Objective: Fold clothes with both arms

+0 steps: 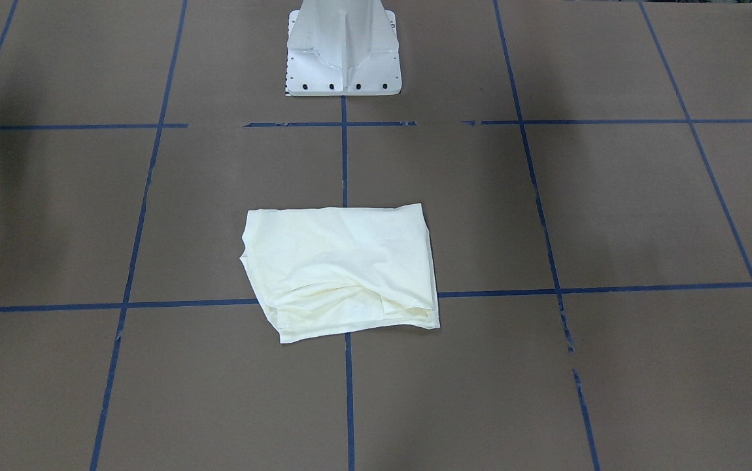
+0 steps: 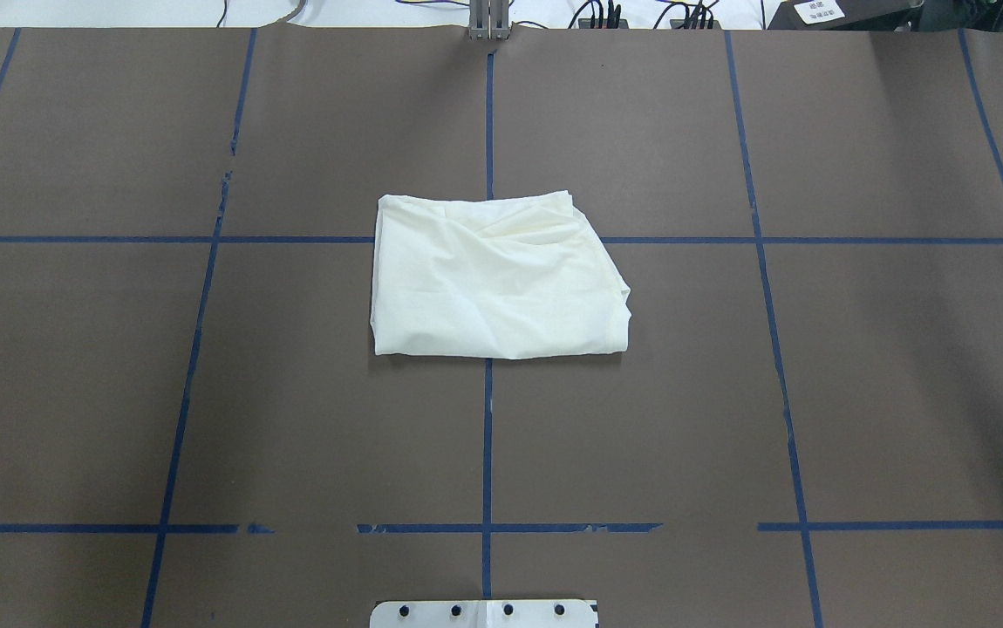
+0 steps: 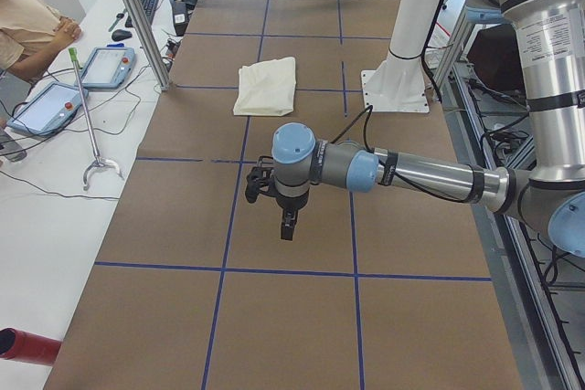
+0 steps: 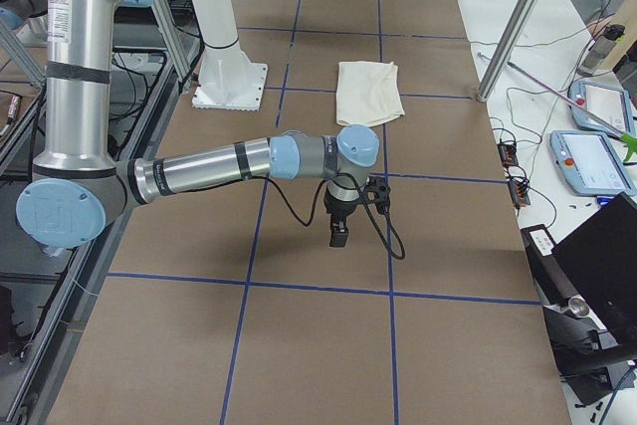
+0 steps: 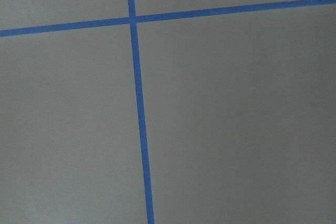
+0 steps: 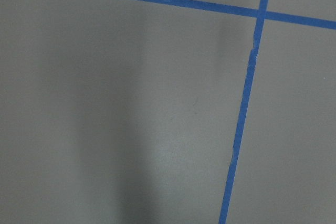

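So here's what you've got: the cream-white folded shirt [image 2: 497,279] is sitting smack in the middle of the brown paper-covered table [image 2: 118,392]. It's plain side up, squared into a rough rectangle with a few creases. It lies right over a crossing of the blue tape lines [image 2: 487,436], out in front of the white pedestal base [image 1: 343,52], and it lies free of both grippers. The silver-grey tubular left arm [image 3: 420,171] reaches low over the table near its own end. Its black two-finger left gripper [image 3: 287,227] points down at bare paper, well apart from the shirt. Same deal at the other end with the silver-grey tubular right arm [image 4: 209,166] and its black two-finger right gripper [image 4: 338,234]. Both grippers only show up in the side views, so you can't tell whether the fingers are spread or pinched together. Your wrist cams show just brown paper and tape.
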